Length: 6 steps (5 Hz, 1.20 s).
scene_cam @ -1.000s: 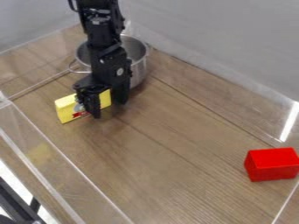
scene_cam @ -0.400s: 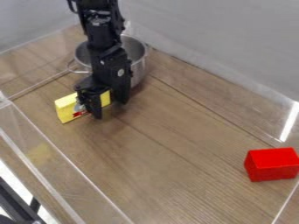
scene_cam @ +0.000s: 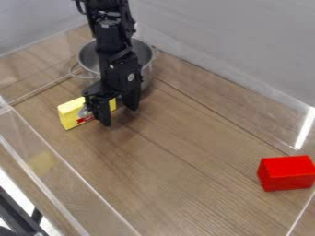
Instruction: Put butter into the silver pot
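The butter point(scene_cam: 72, 113), a small yellow block with a red-and-white label, lies on the wooden table at the left. My gripper point(scene_cam: 101, 109) reaches down onto its right end, with its fingers in front of and beside it, and appears open. The butter still looks to rest on the table. The silver pot point(scene_cam: 145, 57) stands just behind the gripper, partly hidden by the black arm point(scene_cam: 113, 46).
A plain red block point(scene_cam: 285, 171) lies at the far right near the front. Clear plastic walls point(scene_cam: 246, 83) ring the wooden table on all sides.
The arm has tilted slightly and the gripper has shifted a little right and down at the butter's end. The butter has barely moved.
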{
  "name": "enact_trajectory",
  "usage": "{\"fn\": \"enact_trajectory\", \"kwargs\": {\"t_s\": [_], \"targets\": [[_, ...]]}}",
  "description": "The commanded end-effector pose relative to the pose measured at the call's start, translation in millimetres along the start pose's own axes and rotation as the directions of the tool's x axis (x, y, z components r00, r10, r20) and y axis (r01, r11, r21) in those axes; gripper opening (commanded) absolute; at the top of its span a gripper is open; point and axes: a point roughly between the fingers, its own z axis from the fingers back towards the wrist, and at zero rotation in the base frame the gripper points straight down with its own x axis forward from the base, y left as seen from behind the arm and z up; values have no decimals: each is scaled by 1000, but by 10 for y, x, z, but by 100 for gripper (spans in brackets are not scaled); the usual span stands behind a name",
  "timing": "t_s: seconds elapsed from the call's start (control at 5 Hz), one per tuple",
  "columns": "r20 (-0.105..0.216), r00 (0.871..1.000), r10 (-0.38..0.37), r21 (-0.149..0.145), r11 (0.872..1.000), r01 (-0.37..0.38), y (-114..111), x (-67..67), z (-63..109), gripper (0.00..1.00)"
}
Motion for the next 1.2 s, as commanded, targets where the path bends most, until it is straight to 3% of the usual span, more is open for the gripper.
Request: {"fn": "enact_trajectory", "kwargs": {"t_s": [0.0,0.4,1.0], "targets": [[-34,998,-46,57,997,48,87,69,161,0],[-39,999,20,67,998,-17,112,108,122,0],[-41,998,-49,71,996,52,182,119,-106,0]]}}
